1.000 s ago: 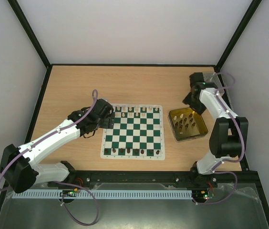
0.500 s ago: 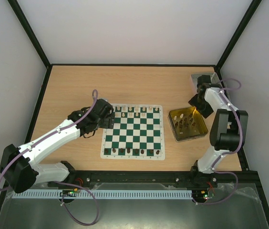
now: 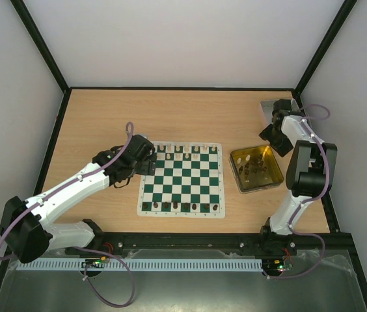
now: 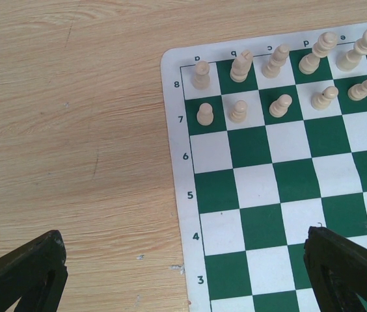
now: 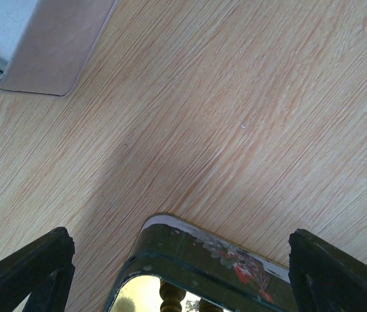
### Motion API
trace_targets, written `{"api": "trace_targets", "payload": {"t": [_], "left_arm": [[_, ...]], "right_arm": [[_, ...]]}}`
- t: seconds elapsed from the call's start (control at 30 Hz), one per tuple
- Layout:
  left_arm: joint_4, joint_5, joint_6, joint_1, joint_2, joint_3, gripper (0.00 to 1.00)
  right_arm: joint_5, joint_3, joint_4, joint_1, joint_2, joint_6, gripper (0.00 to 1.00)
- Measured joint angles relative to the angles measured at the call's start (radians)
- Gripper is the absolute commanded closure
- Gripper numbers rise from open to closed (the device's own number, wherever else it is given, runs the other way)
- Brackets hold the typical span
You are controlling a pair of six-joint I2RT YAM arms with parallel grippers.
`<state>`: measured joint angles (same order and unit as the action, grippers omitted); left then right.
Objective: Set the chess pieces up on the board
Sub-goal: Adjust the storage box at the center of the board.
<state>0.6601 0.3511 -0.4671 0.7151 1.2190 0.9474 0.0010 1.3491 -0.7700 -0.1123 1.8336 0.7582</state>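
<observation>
Bench: light wood-grain bench (image 3: 190,117), beneath both my end effectors.
Board: flat green-and-white checked board (image 4: 281,188), under and ahead of my left end effector (image 4: 183,260), its white left border between my fingers.
Yellow tray: square metal tray (image 5: 196,250), gold inside and dark outside, its rim just below my right end effector (image 5: 178,260).
Grey tray: pale grey rectangular tray (image 5: 53,45), ahead-left of my right end effector.
Left end effector: wide apart, holding nothing.
Right end effector: wide apart, holding nothing.
Cream pieces: small upright cream chess pieces (image 4: 281,104), on the two board rows farthest ahead of my left end effector.
Dark pieces: small dark brown chess pieces (image 3: 181,207), on the board's edge row behind my left end effector.
Tray pieces: several loose pieces (image 3: 256,168) in the yellow tray.
</observation>
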Motion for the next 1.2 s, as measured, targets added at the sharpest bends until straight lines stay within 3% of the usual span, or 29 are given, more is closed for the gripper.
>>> {"api": "trace_targets", "payload": {"t": [0.37, 0.73, 1.1, 1.2], "left_arm": [[-0.004, 0.000, 0.000, 0.000, 0.000, 0.000, 0.01], [-0.004, -0.001, 0.000, 0.000, 0.000, -0.001, 0.01], [-0.004, -0.014, 0.004, 0.000, 0.000, -0.001, 0.01], [-0.004, -0.029, 0.011, 0.000, 0.008, 0.000, 0.01]], "right_arm": [[-0.042, -0.133, 0.066, -0.003, -0.019, 0.021, 0.14], [-0.050, -0.295, 0.071, -0.003, -0.200, 0.089, 0.14], [0.037, -0.245, 0.016, 0.014, -0.225, 0.076, 0.18], [0.087, -0.200, 0.010, 0.088, -0.269, 0.051, 0.18]]}}
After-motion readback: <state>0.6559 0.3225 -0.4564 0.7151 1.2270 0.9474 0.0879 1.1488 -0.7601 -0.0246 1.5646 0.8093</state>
